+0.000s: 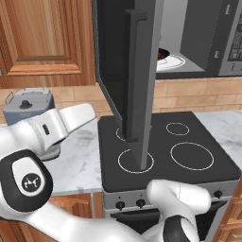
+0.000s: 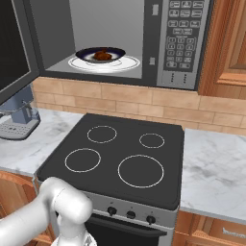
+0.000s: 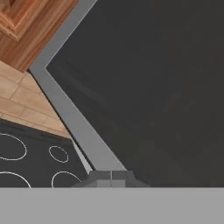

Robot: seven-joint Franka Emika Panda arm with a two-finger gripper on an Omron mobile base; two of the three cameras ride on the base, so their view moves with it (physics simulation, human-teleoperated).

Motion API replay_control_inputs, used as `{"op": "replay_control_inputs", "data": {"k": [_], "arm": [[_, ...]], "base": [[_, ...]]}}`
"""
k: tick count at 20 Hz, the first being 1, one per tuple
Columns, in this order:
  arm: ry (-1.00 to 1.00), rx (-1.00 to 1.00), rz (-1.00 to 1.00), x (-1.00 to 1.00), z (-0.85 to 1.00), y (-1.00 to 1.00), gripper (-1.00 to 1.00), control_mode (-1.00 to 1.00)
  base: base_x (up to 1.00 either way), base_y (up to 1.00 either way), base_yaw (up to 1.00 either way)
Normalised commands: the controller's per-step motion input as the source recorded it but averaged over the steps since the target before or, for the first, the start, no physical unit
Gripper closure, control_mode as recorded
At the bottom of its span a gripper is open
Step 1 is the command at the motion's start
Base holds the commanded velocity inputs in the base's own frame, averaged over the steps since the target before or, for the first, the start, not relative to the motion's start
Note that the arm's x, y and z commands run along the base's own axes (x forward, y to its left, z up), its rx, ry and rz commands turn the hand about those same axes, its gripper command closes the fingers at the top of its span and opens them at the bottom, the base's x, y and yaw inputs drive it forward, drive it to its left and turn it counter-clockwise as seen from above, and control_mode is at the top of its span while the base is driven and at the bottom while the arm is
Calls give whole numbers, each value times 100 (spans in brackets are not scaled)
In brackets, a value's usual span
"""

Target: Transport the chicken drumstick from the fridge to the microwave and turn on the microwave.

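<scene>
The microwave [image 2: 185,43] hangs above the stove with its door [image 1: 137,71] swung wide open. Inside, the dark-brown chicken drumstick [image 2: 102,55] lies in a dark dish on the white turntable plate [image 2: 130,63]; the left base view shows a sliver of the drumstick [image 1: 162,53] past the door's edge. My gripper [image 3: 111,178] is shut with nothing in it. Its tips sit short of the outer side of the door's dark glass [image 3: 153,87], near the grey frame [image 3: 65,109]. The fridge is out of view.
Below the microwave is a black stovetop [image 2: 115,153] with several burner rings and knobs along its front. A grey appliance [image 1: 28,104] stands on the marble counter [image 2: 216,168] at the left. Wooden cupboards [image 1: 42,38] flank the microwave.
</scene>
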Motion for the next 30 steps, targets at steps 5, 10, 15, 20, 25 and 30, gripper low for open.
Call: {"op": "replay_control_inputs", "data": {"k": [5,10,15,20,25,30], "arm": [[0,-6,-15,39,-13,1,100,-100],[0,-4,-15,37,-2,0,100,-100],[0,-5,-3,26,0,-15,100,-100],[-2,-6,0,19,0,-41,100,-100],[-1,-6,0,10,0,-53,100,-100],[0,-2,0,1,-6,-58,100,-100]], "base": [[0,0,0],[0,0,0],[0,0,0],[0,0,0],[0,0,0],[0,0,0]]}}
